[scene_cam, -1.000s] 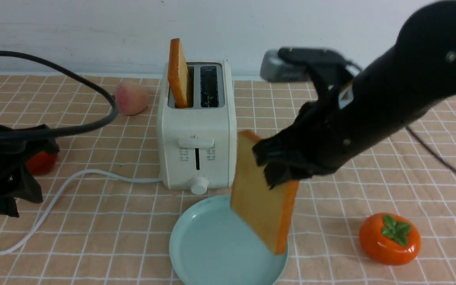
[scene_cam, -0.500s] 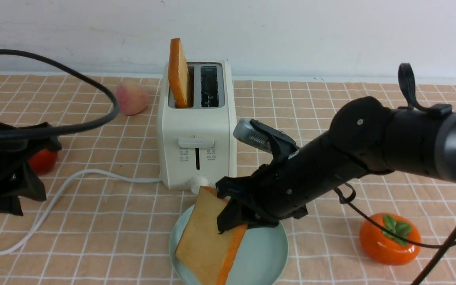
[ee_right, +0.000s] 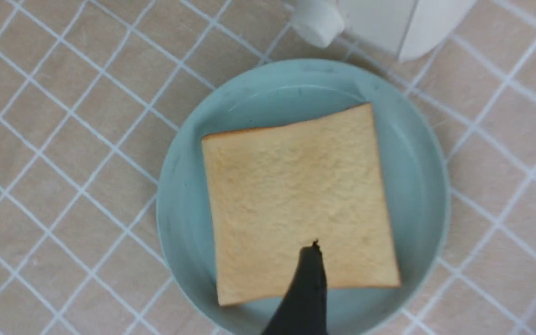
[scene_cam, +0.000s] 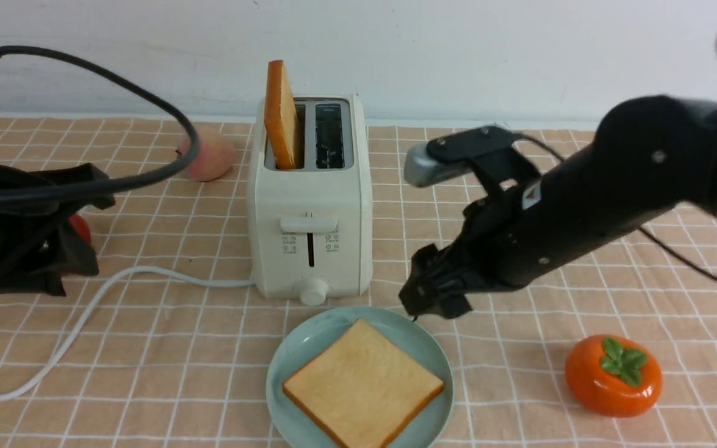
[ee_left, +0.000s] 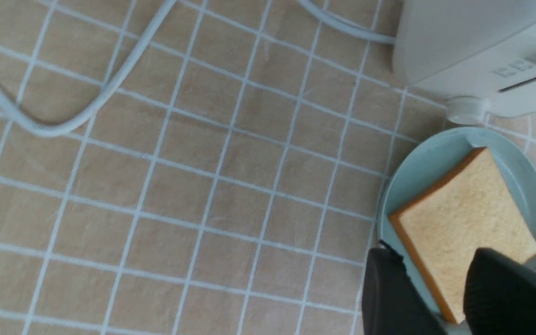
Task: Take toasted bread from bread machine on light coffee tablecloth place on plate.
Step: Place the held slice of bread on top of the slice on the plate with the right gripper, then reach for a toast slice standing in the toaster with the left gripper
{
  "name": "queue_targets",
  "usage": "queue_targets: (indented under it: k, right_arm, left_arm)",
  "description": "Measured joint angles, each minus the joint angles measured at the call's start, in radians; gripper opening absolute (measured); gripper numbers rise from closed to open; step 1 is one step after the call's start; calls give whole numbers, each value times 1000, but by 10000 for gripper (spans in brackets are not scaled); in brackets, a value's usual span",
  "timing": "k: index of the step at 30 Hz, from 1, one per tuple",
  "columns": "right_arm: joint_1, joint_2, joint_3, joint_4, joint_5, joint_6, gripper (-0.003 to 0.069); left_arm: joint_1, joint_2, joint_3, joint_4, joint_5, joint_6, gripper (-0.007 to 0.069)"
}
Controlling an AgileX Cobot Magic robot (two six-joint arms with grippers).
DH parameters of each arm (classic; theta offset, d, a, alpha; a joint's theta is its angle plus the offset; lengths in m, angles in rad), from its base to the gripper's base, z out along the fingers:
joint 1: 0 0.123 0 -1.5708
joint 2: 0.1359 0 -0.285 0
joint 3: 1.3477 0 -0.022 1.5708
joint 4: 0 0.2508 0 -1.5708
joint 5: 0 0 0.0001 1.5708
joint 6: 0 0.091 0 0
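Observation:
One slice of toasted bread (scene_cam: pixel 363 382) lies flat on the mint plate (scene_cam: pixel 306 339), which sits on the checked tablecloth (scene_cam: pixel 520 386) just in front of the bread machine (scene_cam: pixel 309 211). A second slice (scene_cam: pixel 281 115) stands upright in the machine's left slot. My right gripper (scene_cam: pixel 433 294) hovers above the plate's far right rim. In the right wrist view this gripper (ee_right: pixel 435 298) is wide open with nothing in it, over the toast (ee_right: pixel 296 204). My left gripper (ee_left: pixel 433 258) is open and empty, well left of the plate (ee_left: pixel 417 177).
A peach (scene_cam: pixel 206 155) lies left of the toaster, and a red fruit (scene_cam: pixel 79 227) shows behind my left arm (scene_cam: pixel 22 242). An orange persimmon (scene_cam: pixel 613 375) sits at the front right. The toaster's white cord (scene_cam: pixel 84 311) loops across the cloth on the left.
My right gripper let go of the slice, which now lies flat on the plate, then rose and drew back to the right. The left arm shifted slightly upward.

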Motion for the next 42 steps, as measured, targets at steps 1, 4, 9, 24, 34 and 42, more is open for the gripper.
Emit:
queue_targets:
  k: [1, 4, 9, 24, 34, 42]
  right_arm:
    - [0, -7, -5, -5, 7, 0, 657]
    - [0, -116, -113, -31, 139, 0, 637]
    - [0, -230, -229, -32, 246, 0, 531]
    - [0, -276, -240, -54, 343, 15, 281]
    - [0, -272, -219, -57, 378, 18, 267]
    - [0, -272, -219, -26, 394, 18, 267]
  left_arm:
    - [0, 3, 0, -14, -13, 27, 239]
    - [0, 56, -53, -163, -106, 225, 239]
    - [0, 225, -305, -223, -72, 270, 267]
    - [-177, 844, -1018, 243, 157, -72, 493]
    - [-178, 951, -1057, 268, 80, -80, 343]
    - [-179, 803, -1056, 275, 103, -56, 83]
